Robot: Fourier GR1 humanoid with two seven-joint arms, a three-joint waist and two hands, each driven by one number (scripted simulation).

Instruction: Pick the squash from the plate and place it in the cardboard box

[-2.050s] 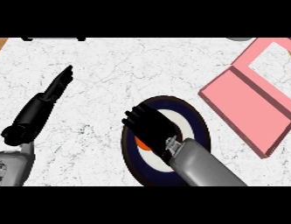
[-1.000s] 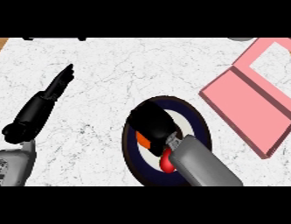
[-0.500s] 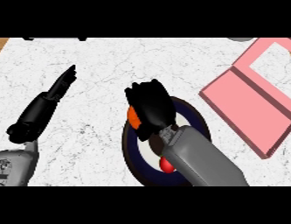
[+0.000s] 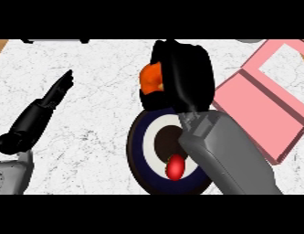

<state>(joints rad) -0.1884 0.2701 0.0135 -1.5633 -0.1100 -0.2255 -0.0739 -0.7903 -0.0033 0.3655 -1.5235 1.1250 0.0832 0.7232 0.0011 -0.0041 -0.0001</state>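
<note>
A white marbled desk [image 4: 93, 128] is seen from steeply above. The right robot hand [image 4: 181, 75] is raised above the far edge of a round plate [image 4: 141, 141], its black fingers curled around an orange squash [image 4: 151, 77], of which only the left side shows beside the hand. The plate is dark blue with a white ring and a dark centre, and a small red object [image 4: 175, 167] lies on it near the grey right forearm; what it is cannot be told. A pink cardboard box [image 4: 275, 98], open with its flaps spread, lies to the right of the plate, apart from the hand. The left robot hand [image 4: 55, 93] is seen at the left, its fingers straight and pressed together, holding nothing.
</note>
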